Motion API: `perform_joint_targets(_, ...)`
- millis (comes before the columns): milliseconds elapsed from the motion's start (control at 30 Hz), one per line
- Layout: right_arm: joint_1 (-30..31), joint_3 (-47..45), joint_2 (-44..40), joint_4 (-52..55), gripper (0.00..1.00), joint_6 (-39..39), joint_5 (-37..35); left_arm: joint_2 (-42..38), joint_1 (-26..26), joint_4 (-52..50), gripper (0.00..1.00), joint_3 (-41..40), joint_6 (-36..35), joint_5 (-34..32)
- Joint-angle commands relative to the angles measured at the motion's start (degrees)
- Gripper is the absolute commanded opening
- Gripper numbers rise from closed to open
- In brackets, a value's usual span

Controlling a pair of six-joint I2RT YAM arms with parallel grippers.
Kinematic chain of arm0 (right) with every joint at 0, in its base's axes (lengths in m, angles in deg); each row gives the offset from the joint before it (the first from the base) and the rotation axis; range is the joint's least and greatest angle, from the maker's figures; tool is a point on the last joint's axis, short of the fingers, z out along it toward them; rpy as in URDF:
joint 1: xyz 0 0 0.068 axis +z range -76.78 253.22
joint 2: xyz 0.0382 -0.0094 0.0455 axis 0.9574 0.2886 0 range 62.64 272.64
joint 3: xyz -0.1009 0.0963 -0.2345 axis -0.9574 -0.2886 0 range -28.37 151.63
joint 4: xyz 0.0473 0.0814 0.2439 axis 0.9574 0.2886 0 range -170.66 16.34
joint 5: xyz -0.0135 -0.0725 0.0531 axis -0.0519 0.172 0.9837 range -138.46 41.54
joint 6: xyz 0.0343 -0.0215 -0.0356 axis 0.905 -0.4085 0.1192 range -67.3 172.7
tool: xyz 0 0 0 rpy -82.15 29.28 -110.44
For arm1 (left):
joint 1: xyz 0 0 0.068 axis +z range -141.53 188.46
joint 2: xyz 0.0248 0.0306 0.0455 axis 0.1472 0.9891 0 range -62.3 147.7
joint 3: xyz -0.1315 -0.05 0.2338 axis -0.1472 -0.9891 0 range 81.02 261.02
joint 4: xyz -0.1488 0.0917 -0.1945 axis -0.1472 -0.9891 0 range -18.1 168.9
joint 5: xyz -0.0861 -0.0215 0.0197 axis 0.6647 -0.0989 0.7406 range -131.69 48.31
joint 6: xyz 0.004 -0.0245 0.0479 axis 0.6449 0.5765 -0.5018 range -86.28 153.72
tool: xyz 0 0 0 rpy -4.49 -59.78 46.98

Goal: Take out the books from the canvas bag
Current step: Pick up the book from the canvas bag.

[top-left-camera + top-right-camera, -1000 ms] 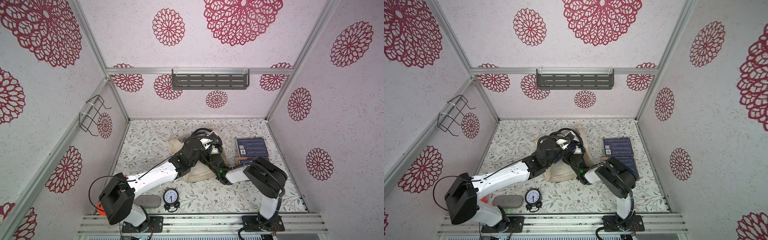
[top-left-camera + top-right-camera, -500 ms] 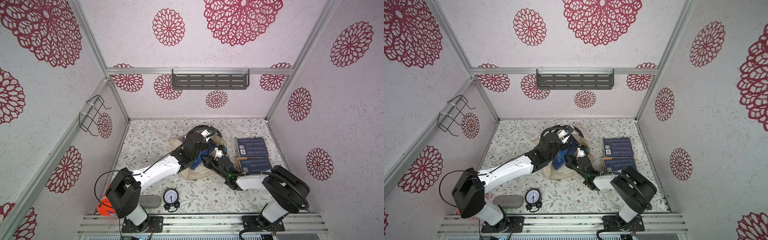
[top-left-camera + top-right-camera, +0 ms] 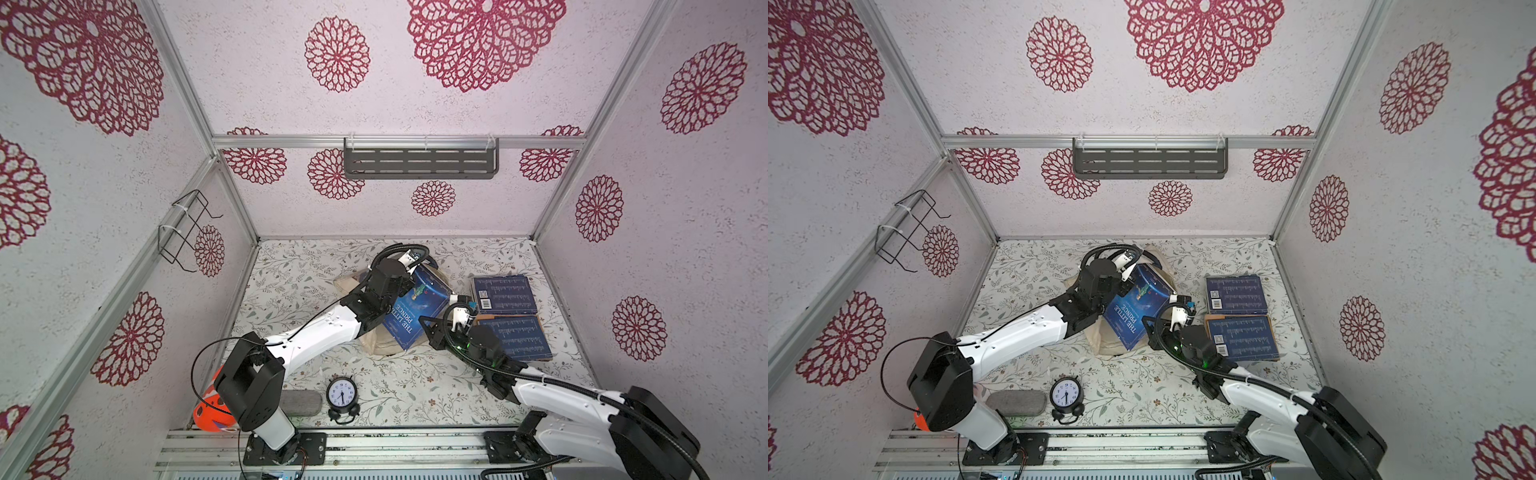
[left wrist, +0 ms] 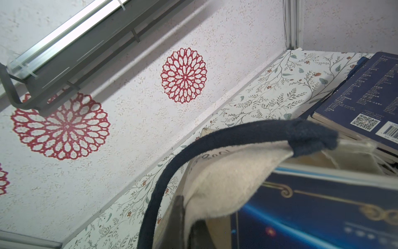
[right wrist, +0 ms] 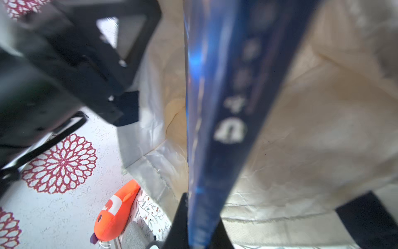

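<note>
**Top views.** Cream bag (image 3: pixel 374 348) slumps mid-table, mostly under the left arm. Blue book (image 3: pixel 417 309) lies title side up, tilted over the bag, most of its cover showing. Right gripper (image 3: pixel 453 299) pinches the book's long edge nearest the other books. Left gripper (image 3: pixel 410 264) sits at the bag's far edge, its fingers hidden here by the wrist. Two navy books (image 3: pixel 503 294) lie flat, backs up, right of the bag and apart from it. A tan edge peeks from under the nearer one. Clock (image 3: pixel 341 395), grey pad (image 3: pixel 301 403) and orange fish toy (image 3: pixel 208 411) sit near the front rail. Both top views show the same layout.

**Left wrist.** Fingers (image 4: pixel 178 220) are clenched on the bag's cream rim. Navy strap (image 4: pixel 237 133) arcs up from it. The blue book's cover, gold ornament showing, lies just beside the rim. The navy books are beyond, on the table.

**Right wrist.** Blurred. The blue book is seen edge-on, clamped between both fingers (image 5: pixel 179 220). The bag's open cream inside shows behind it. Can't tell if the book's far end is in the mouth. The fish toy lies by the wall.
</note>
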Motion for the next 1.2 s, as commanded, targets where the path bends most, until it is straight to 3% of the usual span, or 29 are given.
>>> perform_joint_targets(0,-1.47,-0.75,-7.70,0.66,0.00,-4.24,-1.92,0.94,0.86,-0.54,0.00,1.43,0.91,-1.33)
perform_joint_targets(267,-5.66,-1.88,-23.48,12.34,0.00,-4.77,-5.20,1.38,0.93,-0.78,0.00,1.61,0.54,-1.51)
perform_joint_targets(700,-10.84,0.16,-44.46,39.02,0.00,2.76,-26.82,2.44,0.83,-1.29,0.00,2.00,-0.42,-2.27)
perform_joint_targets(833,-11.35,0.98,-47.14,46.26,0.00,5.93,-31.25,2.35,0.88,-1.29,0.00,1.96,-0.48,-2.15)
perform_joint_targets(1167,-13.17,0.03,-48.95,57.21,0.00,15.22,-32.03,1.82,0.83,-1.43,0.00,1.87,-0.39,-1.91)
